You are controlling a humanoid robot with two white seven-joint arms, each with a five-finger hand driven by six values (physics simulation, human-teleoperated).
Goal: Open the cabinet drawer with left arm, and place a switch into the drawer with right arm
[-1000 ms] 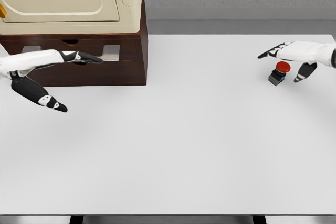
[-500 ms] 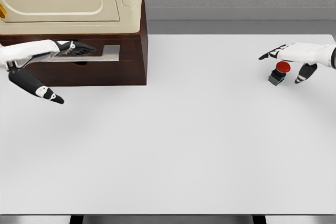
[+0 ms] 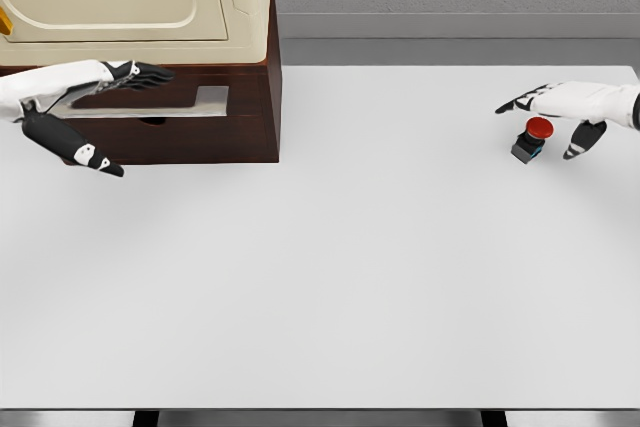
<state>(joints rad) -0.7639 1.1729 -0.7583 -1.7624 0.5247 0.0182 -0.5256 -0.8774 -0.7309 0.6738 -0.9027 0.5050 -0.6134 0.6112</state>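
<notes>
head view: left hand (image 3: 75, 97) spread at the drawer (image 3: 150, 107); right hand (image 3: 565, 107) spread over the switch (image 3: 530, 139)

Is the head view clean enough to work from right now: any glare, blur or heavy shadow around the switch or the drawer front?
Head view: even, soft simulator light, no glare on the white table; the switch is sharp under the right hand, with faint shadow; the drawer front is dark and low in contrast behind the left hand.
</notes>
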